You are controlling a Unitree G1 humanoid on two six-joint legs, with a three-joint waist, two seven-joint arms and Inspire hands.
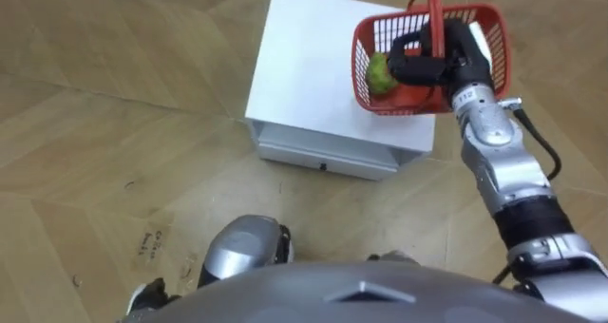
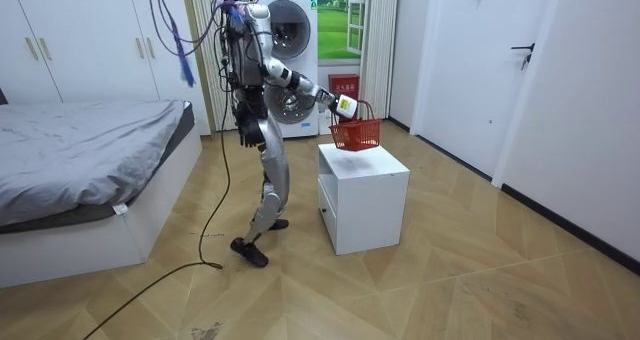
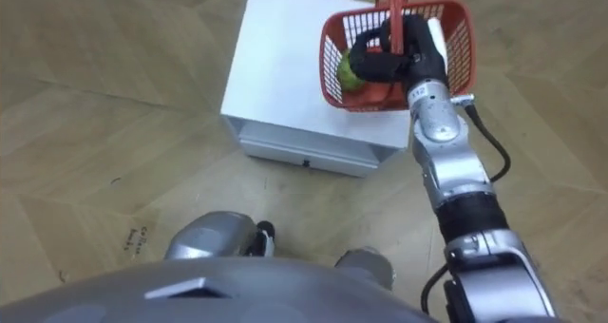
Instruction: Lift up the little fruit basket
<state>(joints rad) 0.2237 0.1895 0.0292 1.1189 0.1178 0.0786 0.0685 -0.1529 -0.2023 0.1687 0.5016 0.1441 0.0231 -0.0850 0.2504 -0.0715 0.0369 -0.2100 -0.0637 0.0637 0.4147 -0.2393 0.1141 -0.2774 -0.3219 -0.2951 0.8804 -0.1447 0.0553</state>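
From beside the white box-shaped cabinet [image 1: 313,66], the robot's right hand [image 1: 446,62] has its fingers curled round the handle of the red plastic mesh basket [image 1: 366,52], green fruit [image 1: 380,73] inside, well above the cabinet's corner, so the lift looks done and setting it down remains.

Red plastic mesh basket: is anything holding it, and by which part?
The right hand holds the red plastic mesh basket by its handle, fingers curled round it.
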